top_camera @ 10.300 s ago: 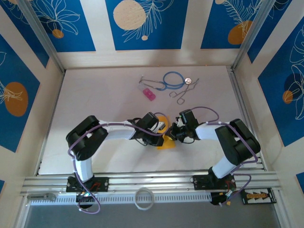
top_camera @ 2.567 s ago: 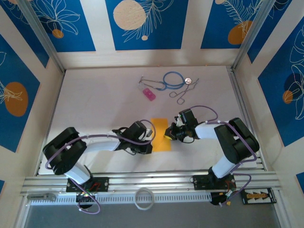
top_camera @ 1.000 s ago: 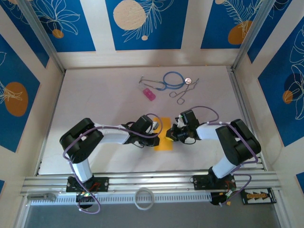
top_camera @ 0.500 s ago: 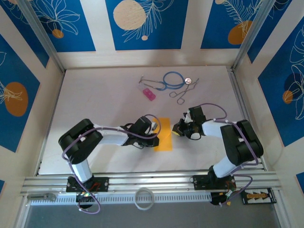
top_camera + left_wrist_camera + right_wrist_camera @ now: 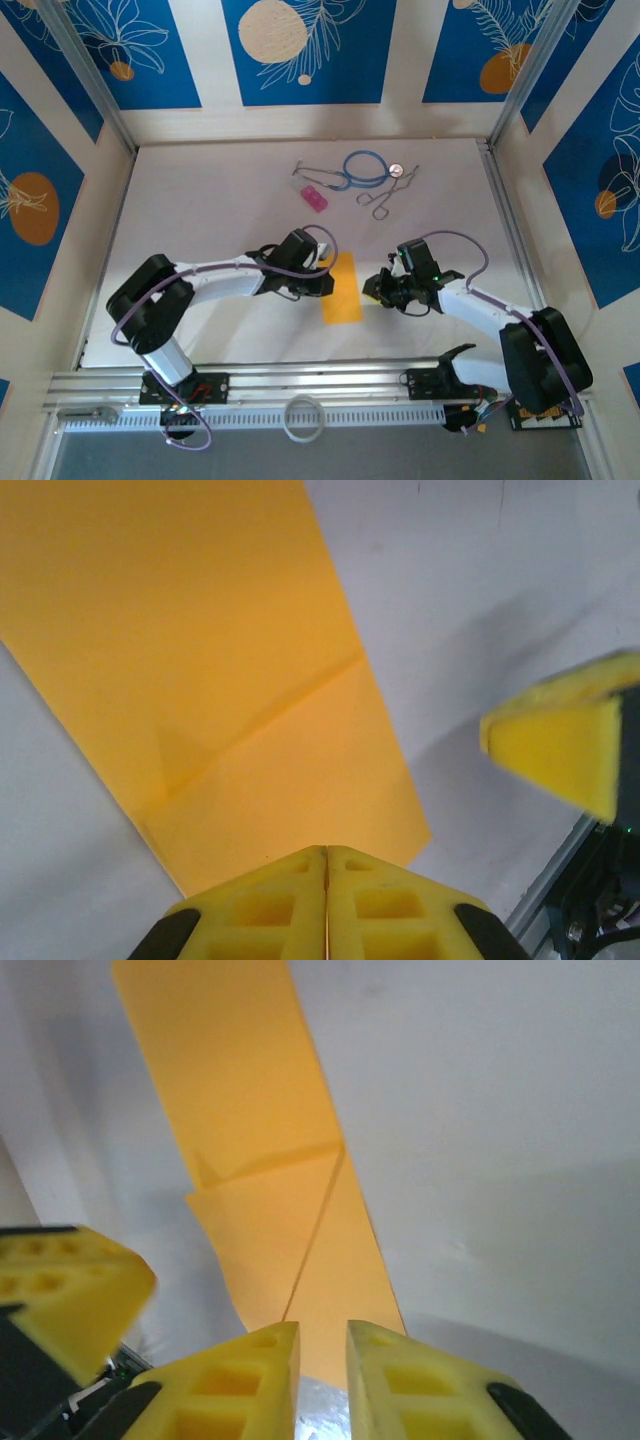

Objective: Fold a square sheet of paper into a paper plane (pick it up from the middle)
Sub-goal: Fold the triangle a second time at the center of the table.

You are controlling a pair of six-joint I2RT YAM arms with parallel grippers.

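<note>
Lying flat, creased orange paper strip (image 5: 341, 288), left jaws pressed together, right jaws slightly parted.

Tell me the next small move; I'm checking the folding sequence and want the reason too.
Probably move the right end effector, slightly open and clear of the folded paper, in to its right edge for the next corner fold. The paper lies flat as a narrow strip with one diagonal crease, and the left end effector sits shut at its left edge.
</note>
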